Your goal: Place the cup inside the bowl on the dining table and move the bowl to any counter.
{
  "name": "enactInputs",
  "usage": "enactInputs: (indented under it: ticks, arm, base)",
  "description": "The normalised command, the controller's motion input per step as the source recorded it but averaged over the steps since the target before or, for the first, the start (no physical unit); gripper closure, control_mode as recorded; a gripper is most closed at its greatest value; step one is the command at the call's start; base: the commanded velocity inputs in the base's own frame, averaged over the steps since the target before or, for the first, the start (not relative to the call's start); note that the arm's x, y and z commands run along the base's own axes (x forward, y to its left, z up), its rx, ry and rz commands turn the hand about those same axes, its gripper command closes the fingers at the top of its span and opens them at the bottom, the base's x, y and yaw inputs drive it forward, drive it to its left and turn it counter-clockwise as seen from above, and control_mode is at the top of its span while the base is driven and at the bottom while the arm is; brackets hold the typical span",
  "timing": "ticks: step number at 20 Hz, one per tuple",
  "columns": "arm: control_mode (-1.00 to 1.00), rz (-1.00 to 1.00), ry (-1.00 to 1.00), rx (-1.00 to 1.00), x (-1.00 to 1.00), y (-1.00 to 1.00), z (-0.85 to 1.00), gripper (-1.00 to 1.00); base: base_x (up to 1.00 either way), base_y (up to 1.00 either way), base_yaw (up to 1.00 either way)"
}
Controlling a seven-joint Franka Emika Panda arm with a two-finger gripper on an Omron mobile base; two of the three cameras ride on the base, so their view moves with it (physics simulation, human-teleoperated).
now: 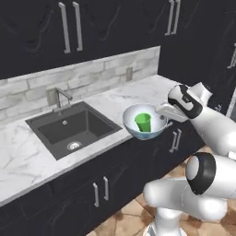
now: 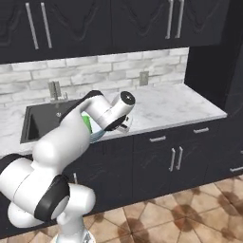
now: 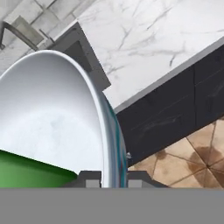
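The bowl, white inside and pale blue outside, sits level at the counter's front edge, just right of the sink. I cannot tell whether it rests on the marble. The green cup stands upright inside it. My gripper is shut on the bowl's right rim. In the hand view the gripper straddles the rim, one finger inside the bowl beside the cup. From the right base view my arm hides most of the bowl and the cup. The dining table is out of view.
A dark inset sink with a faucet lies left of the bowl. The brick backsplash and black upper cabinets rise behind. Marble counter runs on to the right, up to a tall dark cabinet. Brown tile floor lies below.
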Motion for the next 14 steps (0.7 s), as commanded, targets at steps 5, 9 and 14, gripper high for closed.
enactInputs:
  ticks: [5,9,14]
  arm:
    - [1.00,0.00,0.00,0.00,0.00,0.00,0.00,1.00]
    - [1.00,0.00,0.00,0.00,0.00,0.00,0.00,1.00]
    - [1.00,0.00,0.00,0.00,0.00,0.00,0.00,1.00]
  base:
    - [-0.33,0.00,0.48]
    - [-0.03,-0.15,0.15]
    - [0.01,-0.43,0.01]
